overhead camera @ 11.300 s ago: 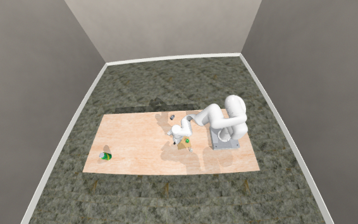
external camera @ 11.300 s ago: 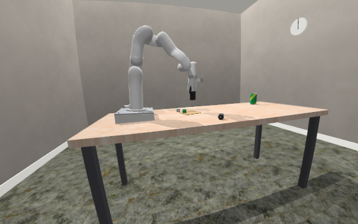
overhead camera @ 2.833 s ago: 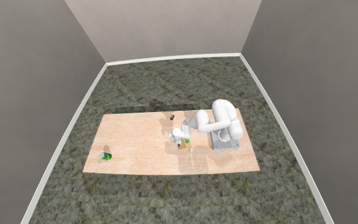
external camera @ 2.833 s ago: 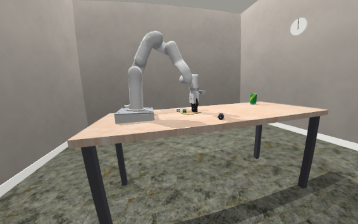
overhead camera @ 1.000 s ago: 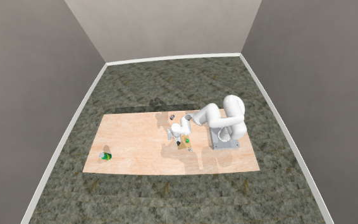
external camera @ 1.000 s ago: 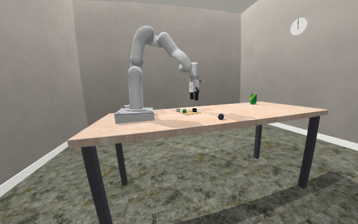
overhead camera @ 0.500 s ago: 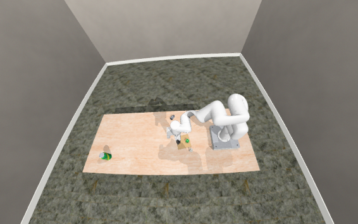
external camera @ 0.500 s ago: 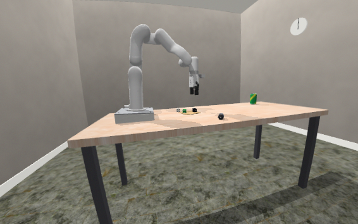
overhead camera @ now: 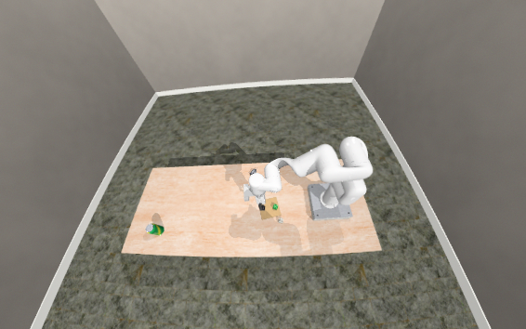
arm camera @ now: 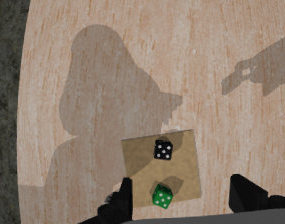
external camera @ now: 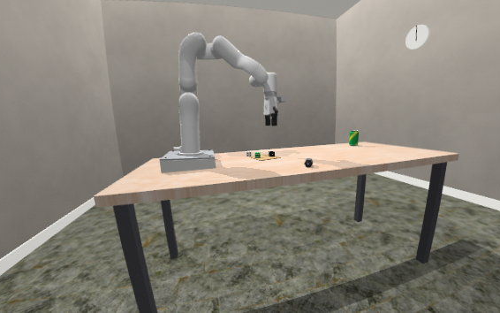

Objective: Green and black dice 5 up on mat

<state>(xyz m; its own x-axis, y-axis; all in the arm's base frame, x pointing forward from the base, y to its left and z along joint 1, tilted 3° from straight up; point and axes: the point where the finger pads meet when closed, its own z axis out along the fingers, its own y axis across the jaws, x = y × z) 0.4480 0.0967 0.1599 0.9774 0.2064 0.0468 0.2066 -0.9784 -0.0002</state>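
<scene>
Wrist view shows the black fingers (overhead camera: 261, 207) (external camera: 274, 120) spread wide apart with nothing between them, and the exterior view has them hanging above the tan mat (overhead camera: 269, 214) (external camera: 262, 159) (arm camera: 143, 172), well apart from the dice. The black die (external camera: 271, 154) (arm camera: 163, 150) rests on the mat, five white pips on its upper face. On the same mat is the green die (overhead camera: 275, 206) (external camera: 257, 155) (arm camera: 163, 196), also with five on top, turned at an angle to the black one and nearer the mat's edge in the wrist view; the two do not touch. Off the mat, near one corner, is the white die (overhead camera: 280, 220) (external camera: 248, 154), too small to read. A dark many-sided object (overhead camera: 253, 171) (external camera: 308, 163) lies elsewhere on the wooden surface (overhead camera: 194, 200) (external camera: 379, 155) (arm camera: 218, 45), while a green and yellow can (overhead camera: 155, 230) (external camera: 353, 138) stands well away from the dice. The white arm (overhead camera: 315, 161) (external camera: 189, 66) rises from a grey base (overhead camera: 317, 215) (external camera: 186, 164) on that surface
</scene>
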